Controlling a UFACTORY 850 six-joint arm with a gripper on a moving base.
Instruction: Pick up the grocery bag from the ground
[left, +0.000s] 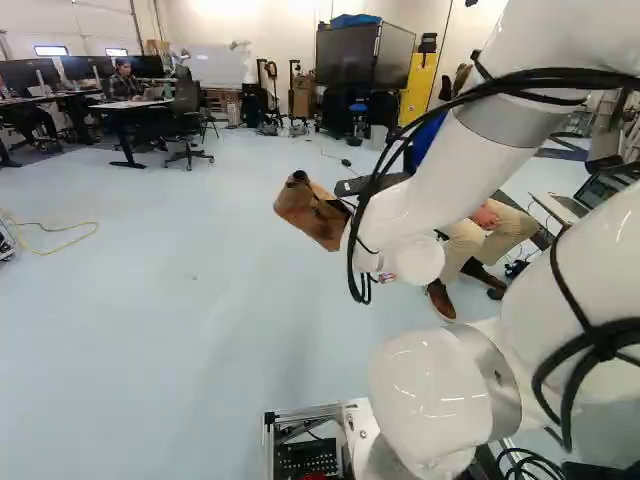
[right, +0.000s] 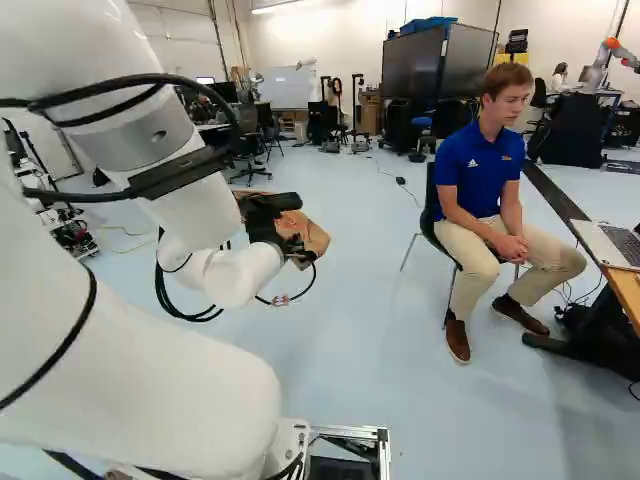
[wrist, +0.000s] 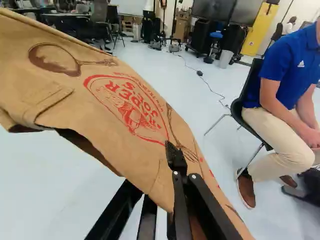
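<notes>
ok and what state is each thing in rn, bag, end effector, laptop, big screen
Grocery bag: lifted clear of the floor, tilted
End effector: shut on the bag
Arm: extended forward, holding the bag up
Laptop: open
Big screen: dark

A pale blue floor (left: 180, 300) spreads toward white walls (left: 270, 30). At the left of the left base view, desks (left: 130, 104) carry monitors (left: 78, 68), an office chair (left: 187, 108) nearby. Farther right stand a whiteboard (left: 212, 68), a large dark screen (left: 343, 56) and a yellow cabinet (left: 414, 92). A light strip (right: 277, 6) glows overhead.
</notes>
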